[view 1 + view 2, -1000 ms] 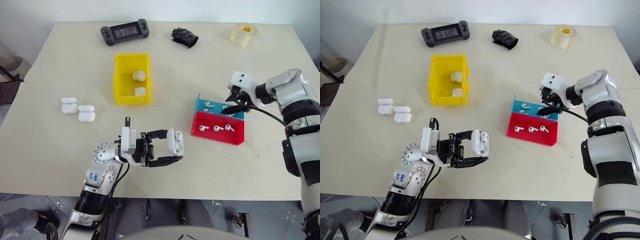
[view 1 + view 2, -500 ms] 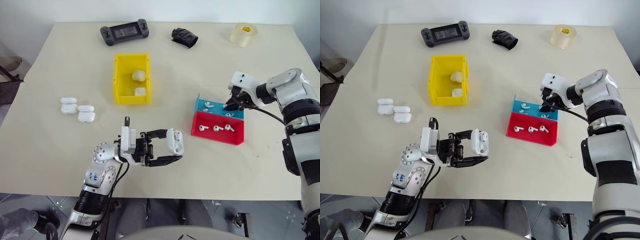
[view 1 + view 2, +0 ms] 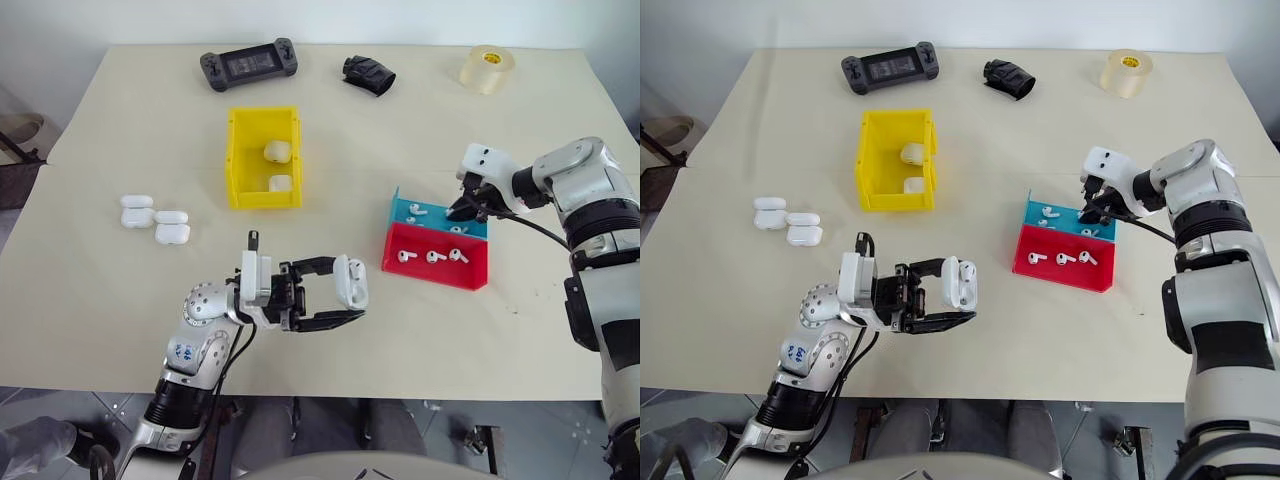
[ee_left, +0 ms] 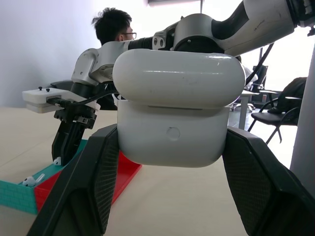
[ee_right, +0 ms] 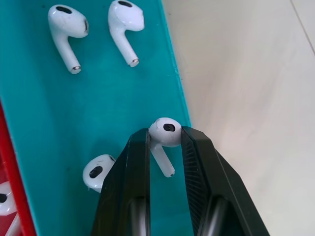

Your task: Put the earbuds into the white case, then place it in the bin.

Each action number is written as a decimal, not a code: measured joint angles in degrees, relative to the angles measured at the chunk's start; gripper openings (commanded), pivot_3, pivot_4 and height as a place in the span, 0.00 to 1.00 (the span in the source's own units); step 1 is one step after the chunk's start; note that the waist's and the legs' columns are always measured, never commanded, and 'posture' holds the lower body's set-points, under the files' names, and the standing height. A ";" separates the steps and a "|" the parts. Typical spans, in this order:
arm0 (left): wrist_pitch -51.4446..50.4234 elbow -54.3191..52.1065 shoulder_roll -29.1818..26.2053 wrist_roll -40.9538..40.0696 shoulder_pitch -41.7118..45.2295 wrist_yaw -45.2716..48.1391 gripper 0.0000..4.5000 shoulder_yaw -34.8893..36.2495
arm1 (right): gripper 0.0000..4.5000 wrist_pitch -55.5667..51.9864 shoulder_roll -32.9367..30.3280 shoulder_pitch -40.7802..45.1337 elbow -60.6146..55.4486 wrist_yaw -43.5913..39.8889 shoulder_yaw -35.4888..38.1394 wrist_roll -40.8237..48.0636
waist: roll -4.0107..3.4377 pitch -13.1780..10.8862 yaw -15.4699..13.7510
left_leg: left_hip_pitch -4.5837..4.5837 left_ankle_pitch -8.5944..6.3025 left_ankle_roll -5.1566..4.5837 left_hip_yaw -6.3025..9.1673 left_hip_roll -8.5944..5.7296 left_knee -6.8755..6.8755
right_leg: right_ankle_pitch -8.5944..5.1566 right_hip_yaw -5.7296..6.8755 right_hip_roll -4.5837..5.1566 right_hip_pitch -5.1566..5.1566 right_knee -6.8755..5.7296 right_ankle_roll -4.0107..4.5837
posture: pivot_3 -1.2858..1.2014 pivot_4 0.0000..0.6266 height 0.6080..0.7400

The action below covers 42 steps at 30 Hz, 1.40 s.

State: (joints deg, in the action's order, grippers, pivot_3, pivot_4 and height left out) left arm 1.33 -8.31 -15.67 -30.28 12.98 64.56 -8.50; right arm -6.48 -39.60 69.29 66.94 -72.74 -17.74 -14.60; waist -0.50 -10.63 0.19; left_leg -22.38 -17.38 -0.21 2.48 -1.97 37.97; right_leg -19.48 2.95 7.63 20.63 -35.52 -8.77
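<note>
A: Right gripper (image 5: 165, 147)?
B: Clenched on one earbud (image 5: 165, 135), head pinched between the fingertips, stem hanging down between the fingers. It sits over the blue tray (image 3: 437, 214), at the edge away from the red tray (image 3: 437, 268).
A: Others in the blue tray?
B: Three more earbuds loose on its floor. Red tray, touching the blue one, has three.
A: Left gripper (image 3: 345, 298)?
B: Clamped on a white case (image 3: 350, 283), lid open, held above the table (image 3: 100, 300), well apart from the blue tray.
A: Bin?
B: Yellow bin (image 3: 264, 157) is beyond the blue tray toward the spare cases (image 3: 155, 218), two cases inside it.
</note>
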 measured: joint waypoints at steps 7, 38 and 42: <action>-0.72 0.10 -0.23 -0.07 1.38 -0.03 0.62 0.56 | 0.12 -5.40 -2.74 -3.37 -9.23 -7.19 9.70 10.06 | -0.25 -0.16 -0.13 | -0.12 0.00 0.00 -0.05 0.07 -0.01 | 0.00 -0.01 0.04 0.10 0.02 0.00 | 0.52 0.24 1.00; -6.19 9.02 2.14 -1.14 12.54 4.64 0.62 0.97 | 0.12 -35.95 24.60 -65.02 -112.35 37.96 31.91 74.82 | -0.19 -0.20 -1.49 | 0.00 -0.04 0.03 0.12 -0.14 -0.03 | 0.00 -0.09 -0.09 0.04 -0.11 -0.01 | 0.52 0.24 1.00; -6.84 9.02 2.66 -1.14 12.73 3.83 0.62 1.03 | 0.12 -33.60 23.69 -65.74 -112.15 38.32 29.05 73.95 | -0.19 -0.20 -1.42 | 0.00 -0.04 0.02 0.11 -0.13 -0.04 | 0.00 -0.10 -0.10 0.05 -0.10 -0.01 | 0.52 0.24 1.00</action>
State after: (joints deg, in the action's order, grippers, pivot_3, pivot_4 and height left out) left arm -5.51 0.71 -13.01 -31.43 25.71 68.39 -7.47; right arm -40.09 -15.91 3.55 -45.21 -34.42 11.31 59.35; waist -0.69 -10.83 -1.23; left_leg -22.38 -17.42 -0.19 2.59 -2.10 37.93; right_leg -19.48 2.85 7.54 20.68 -35.63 -8.78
